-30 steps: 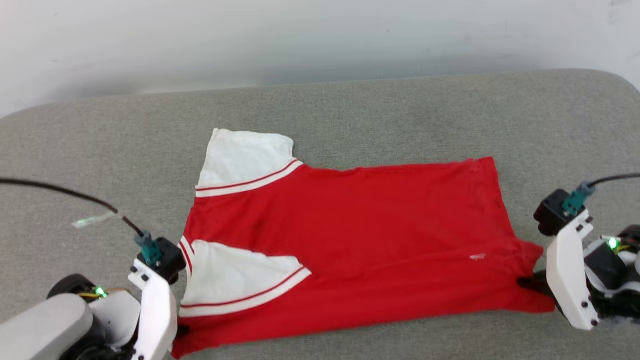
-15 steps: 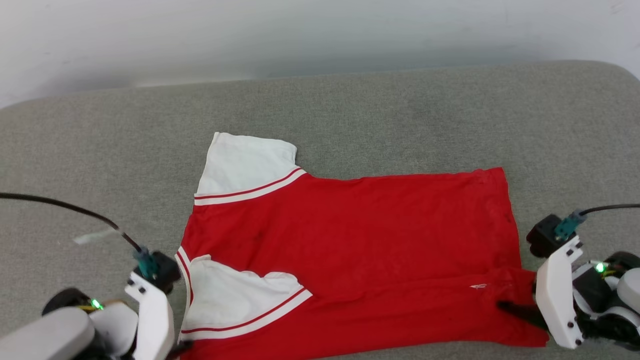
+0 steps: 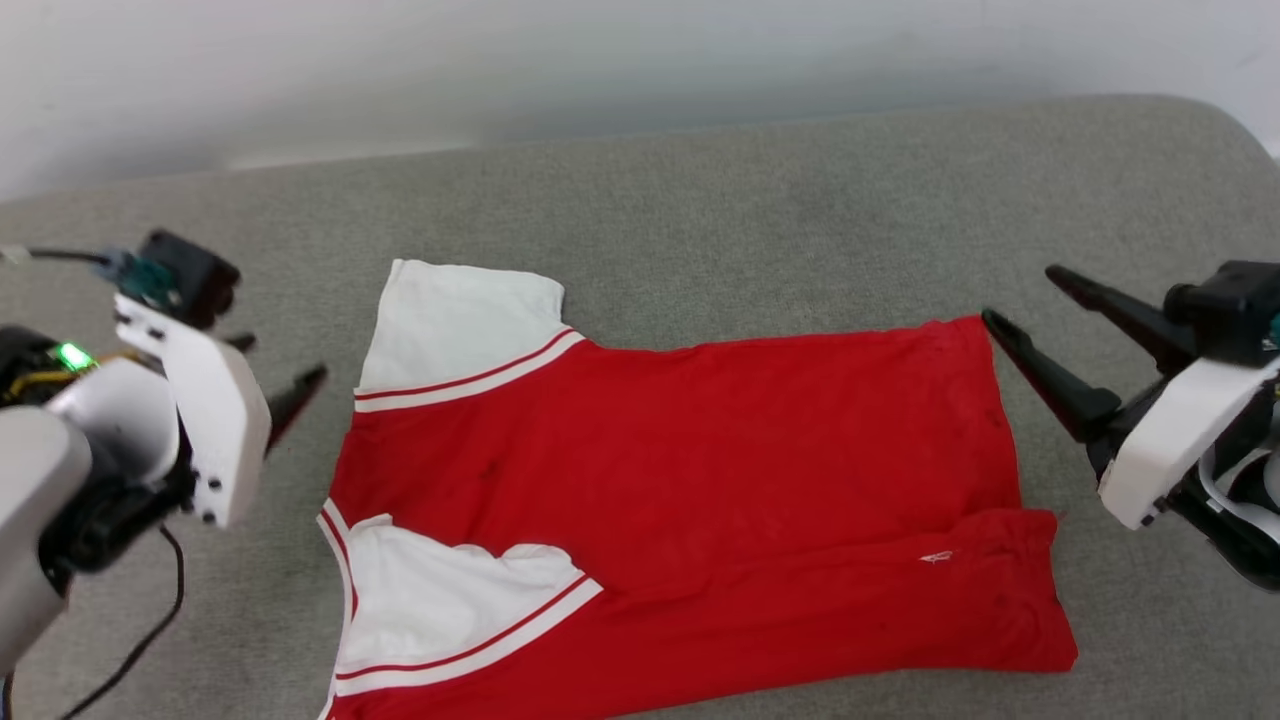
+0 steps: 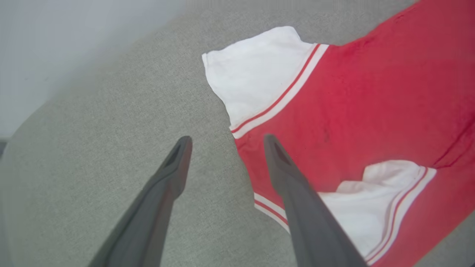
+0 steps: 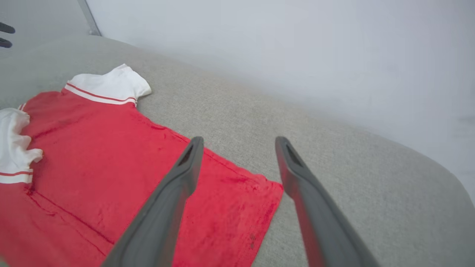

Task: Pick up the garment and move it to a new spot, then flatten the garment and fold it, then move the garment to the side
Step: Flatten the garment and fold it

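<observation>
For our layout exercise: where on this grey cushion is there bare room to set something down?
Widest: the cushion strip between the shirt's far edge and the wall. Narrower patches flank the shirt, by the left gripper and the right gripper. The shirt crowds the near middle.

A bare, lab-like test space: a broad bench [image 3: 700, 200] covered in grey woven fabric, its far right corner rounded, sits before a plain white wall [image 3: 600, 60]. Near the bench's left edge a loose black cable [image 3: 140, 648] trails from a white-cased robot arm [image 3: 210, 420] with a green indicator light [image 3: 72, 355] glowing, and a second white-cased arm [image 3: 1180, 440] stands at the right edge, signs of a robotics workroom, not a home
</observation>
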You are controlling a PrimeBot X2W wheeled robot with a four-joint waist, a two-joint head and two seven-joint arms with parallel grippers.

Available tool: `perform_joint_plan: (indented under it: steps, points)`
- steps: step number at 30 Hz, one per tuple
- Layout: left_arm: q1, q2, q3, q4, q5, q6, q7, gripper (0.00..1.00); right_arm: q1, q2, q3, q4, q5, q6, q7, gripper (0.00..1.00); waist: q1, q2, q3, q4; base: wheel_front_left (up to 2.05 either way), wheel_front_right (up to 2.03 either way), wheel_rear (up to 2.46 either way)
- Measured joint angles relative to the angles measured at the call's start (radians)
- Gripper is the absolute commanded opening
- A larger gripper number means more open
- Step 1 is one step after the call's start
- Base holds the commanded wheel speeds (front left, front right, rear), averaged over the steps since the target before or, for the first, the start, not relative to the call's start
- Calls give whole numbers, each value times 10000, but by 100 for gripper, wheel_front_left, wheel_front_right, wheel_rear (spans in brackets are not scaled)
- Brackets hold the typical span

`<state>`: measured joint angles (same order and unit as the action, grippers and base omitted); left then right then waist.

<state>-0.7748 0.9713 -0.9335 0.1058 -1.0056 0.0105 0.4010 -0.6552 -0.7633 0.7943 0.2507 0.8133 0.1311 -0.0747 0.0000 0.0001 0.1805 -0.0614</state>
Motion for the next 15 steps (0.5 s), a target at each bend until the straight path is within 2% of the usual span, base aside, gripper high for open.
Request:
perform_joint_plan:
  steps: [4, 7, 11, 13, 14, 15]
  points:
    - [-612, -418, 303, 761, 104, 75, -288, 100, 642, 646, -1517, -132, -1024, 2, -1149, 100, 0, 0, 366, -187, 0, 0, 0]
    - [-1128, -552, 387, 1244, 207, 21, -215, 100, 1360, 1287, -2769, -397, -1944, 0, -1524, 100, 1, 0, 690, -347, 0, 0, 0]
    - [-1863, -732, 573, 1737, 79, -134, 221, 100, 2413, 2293, -4470, -1361, -3221, 0, -1730, 100, 0, 0, 1198, -549, 0, 0, 0]
    - [-2290, -750, 598, 1965, 69, -221, 644, 100, 3009, 2759, -5116, -1964, -3766, 0, -1768, 100, 1, 0, 1478, -635, 0, 0, 0]
    - [-2290, -750, 598, 1965, 69, -221, 644, 100, 3009, 2759, -5116, -1964, -3766, 0, -1768, 100, 1, 0, 1478, -635, 0, 0, 0]
    - [-2730, -780, 625, 2219, -54, -316, 1152, 100, 3498, 3216, -5524, -2587, -4013, 0, -1801, 100, 1, 0, 1765, -712, 0, 0, 0]
